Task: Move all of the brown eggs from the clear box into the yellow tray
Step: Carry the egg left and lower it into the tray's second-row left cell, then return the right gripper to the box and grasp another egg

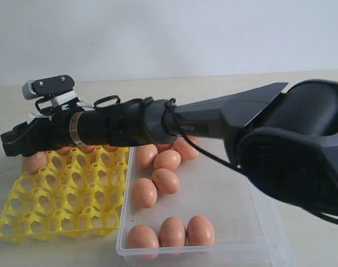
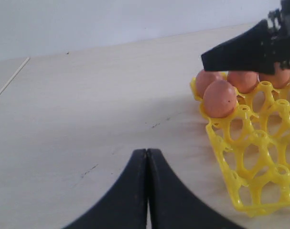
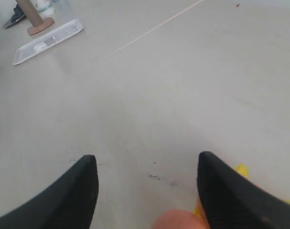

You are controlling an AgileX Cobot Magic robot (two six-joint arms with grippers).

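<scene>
Pale, scuffed tabletop (image 1: 258, 83) runs back to a plain white wall, and everything sits on it. Furthest left, seen only from its own wrist camera, the left gripper (image 2: 147, 151) hangs low over bare table with its black jaws pressed together, holding nothing.

Next comes the bright yellow plastic egg tray (image 1: 57, 200), a grid of open cups with pegs between them. Most cups are empty; five smooth orange-brown eggs (image 2: 220, 98) fill cups along its far edge and left corner. Over that corner reaches the right gripper (image 3: 147, 160), jaws spread wide. One egg (image 3: 176, 220) sits below and between them, apparently untouched by either pad, though only its top shows at the picture's edge.

So the step in hand looks like the release. To do it well, I would keep the jaws wide and lift straight up, so neither finger rolls the egg or knocks its neighbours. Only once clear of the pegs should it swing back to the right.

Right of the tray, just beside it, lies the shallow transparent plastic box (image 1: 122, 245) with some eight or nine eggs (image 1: 165, 181) loose on its floor — roughly two thirds of the job is left.

Above it stretches the black right arm (image 1: 224, 119). Small white lettering (image 1: 186, 128) on the forearm may read "PIPER" — too small to be sure. No other writing is legible.
</scene>
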